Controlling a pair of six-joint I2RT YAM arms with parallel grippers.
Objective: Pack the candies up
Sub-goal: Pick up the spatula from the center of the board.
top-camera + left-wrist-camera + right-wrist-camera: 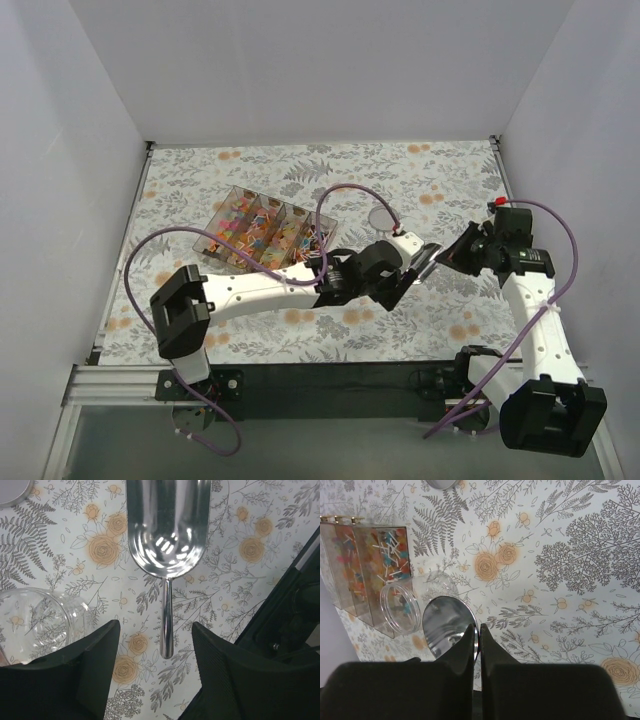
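Both inward | left arm (pixel 262 288) outstretched, jaws apart astride scoop handle (pixel 167 622) | right arm (pixel 535 320) bent, jaws together

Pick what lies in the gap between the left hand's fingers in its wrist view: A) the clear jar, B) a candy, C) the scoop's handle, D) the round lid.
C: the thin handle of the metal scoop lies in the gap between the two dark fingers of the left hand, touching neither.

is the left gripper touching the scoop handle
Apart. The left wrist view shows the scoop handle lying between the fingers of the open left gripper, with bare tablecloth visible on both sides of it.
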